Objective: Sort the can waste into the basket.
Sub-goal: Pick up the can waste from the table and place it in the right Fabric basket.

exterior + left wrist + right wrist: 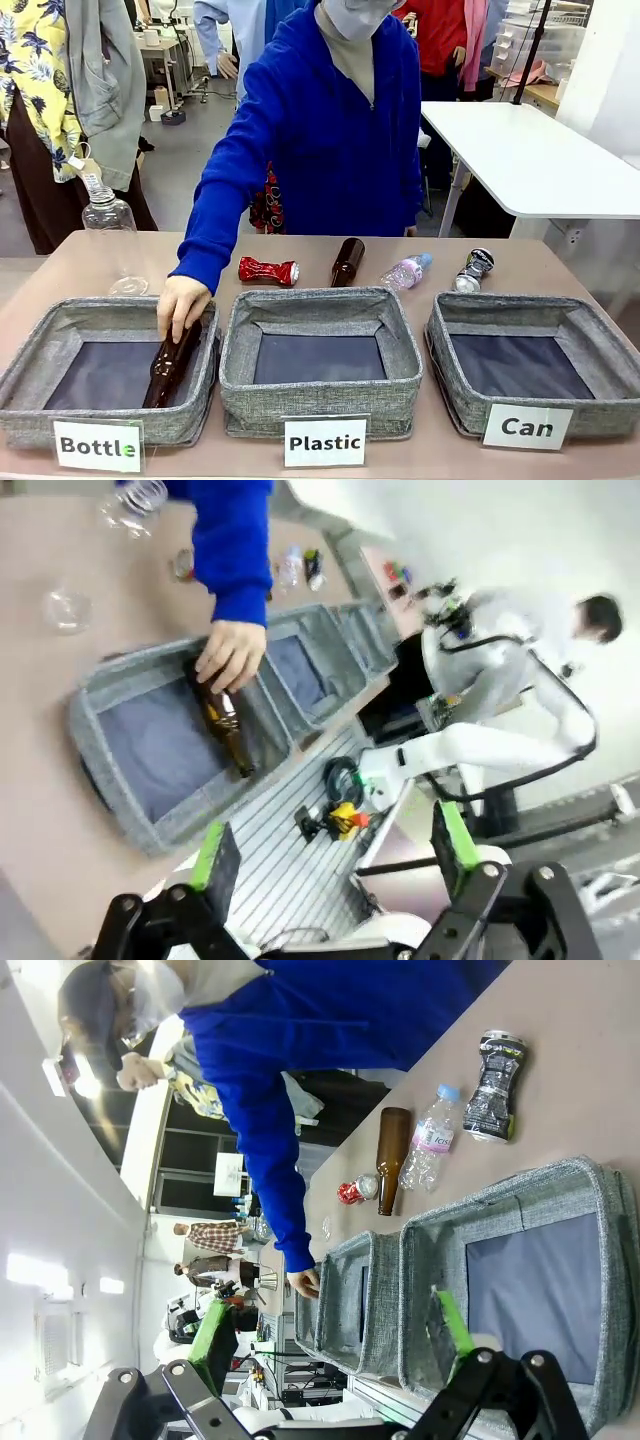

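A shiny red crushed can lies on the table behind the middle bin. A silver crushed can with dark print lies behind the grey basket labelled "Can" at the right, whose dark inside holds nothing. The right wrist view looks down at that basket, with the silver can and the red can beyond it. My right gripper is open, short of the basket on my side. My left gripper is open too, raised off to the side of the "Bottle" bin.
A person's hand lowers a brown glass bottle into the "Bottle" bin. The "Plastic" bin sits in the middle. Another brown bottle and a small plastic bottle lie between the cans. A clear bottle stands at the far left.
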You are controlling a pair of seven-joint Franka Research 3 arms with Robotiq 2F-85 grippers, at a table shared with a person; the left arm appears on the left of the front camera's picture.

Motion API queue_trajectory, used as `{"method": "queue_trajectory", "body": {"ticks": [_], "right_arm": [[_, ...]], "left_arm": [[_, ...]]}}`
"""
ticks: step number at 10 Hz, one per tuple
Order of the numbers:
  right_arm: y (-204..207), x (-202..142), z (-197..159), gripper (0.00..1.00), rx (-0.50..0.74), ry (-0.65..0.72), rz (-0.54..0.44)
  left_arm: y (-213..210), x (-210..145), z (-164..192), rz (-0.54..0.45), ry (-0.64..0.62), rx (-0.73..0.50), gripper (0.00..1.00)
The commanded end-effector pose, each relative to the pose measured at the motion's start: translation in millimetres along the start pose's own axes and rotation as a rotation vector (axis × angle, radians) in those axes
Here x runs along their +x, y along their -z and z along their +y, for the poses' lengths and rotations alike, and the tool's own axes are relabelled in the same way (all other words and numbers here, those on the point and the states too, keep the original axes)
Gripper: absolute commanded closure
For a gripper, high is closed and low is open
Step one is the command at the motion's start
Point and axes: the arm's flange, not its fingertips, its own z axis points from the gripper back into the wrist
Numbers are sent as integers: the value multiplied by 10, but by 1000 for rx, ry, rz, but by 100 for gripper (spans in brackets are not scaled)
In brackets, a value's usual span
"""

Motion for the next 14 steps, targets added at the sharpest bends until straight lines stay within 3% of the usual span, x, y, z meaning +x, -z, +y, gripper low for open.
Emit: {"method": "queue_trajectory", "body": {"ticks": [1,3,6,11,13,14], "right_arm": [[6,33,20,0,25,-10,-17],[6,33,20,0,25,-10,-17],[6,33,20,0,25,-10,-17],[6,33,20,0,25,-10,-17],[6,33,20,0,25,-10,-17],[6,33,20,0,25,-10,-17]], "left_arm": [[-650,-219,386,-115,-54,-135,0],[-633,-412,566,-142,-97,-174,0],[-148,-65,386,-5,-56,-141,0],[1704,589,-731,501,261,97,0],[2636,760,-1017,733,353,221,0],[3089,793,-1113,793,382,284,0]]}}
